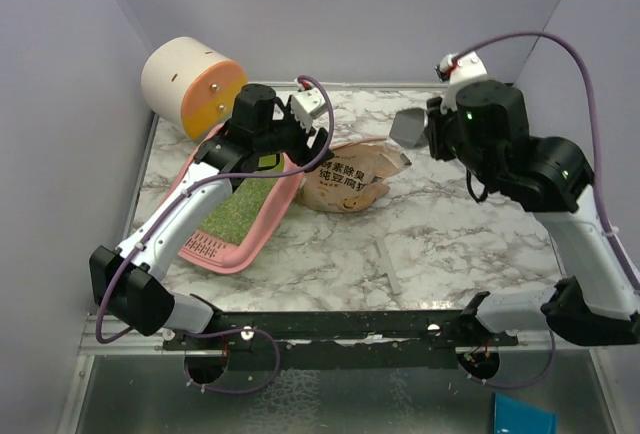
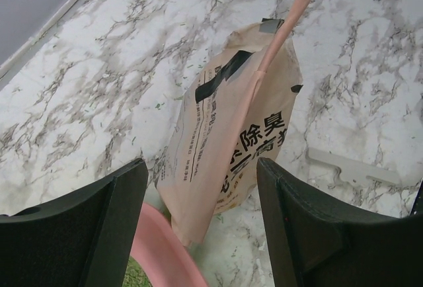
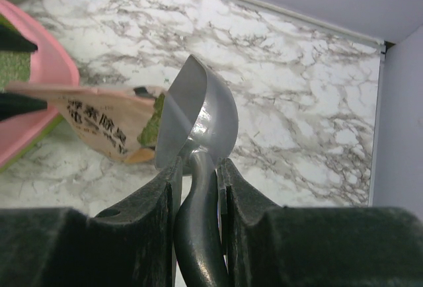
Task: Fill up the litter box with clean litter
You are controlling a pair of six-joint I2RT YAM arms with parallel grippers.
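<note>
The pink litter box (image 1: 262, 237) lies at the left, one end raised under my left arm. Clean litter (image 1: 240, 210) covers its green floor. Its pink rim (image 2: 165, 250) shows low in the left wrist view. My left gripper (image 1: 308, 142) (image 2: 201, 168) is open above the box's right rim, by the end of a tan paper bag (image 1: 350, 180) (image 2: 228, 135) that lies on its side. Nothing is between its fingers. My right gripper (image 1: 432, 134) (image 3: 198, 164) is shut on the handle of a metal scoop (image 1: 408, 126) (image 3: 198, 112), held above the table to the right of the bag. Green granules (image 3: 153, 125) show at the bag's mouth.
A cream-and-orange cylinder (image 1: 192, 85) lies at the back left, beside the box. A flat white plastic strip (image 1: 390, 266) (image 2: 353, 166) rests on the marble mid-table. Purple walls close in the back and both sides. A blue object (image 1: 523, 417) sits below the table's front edge.
</note>
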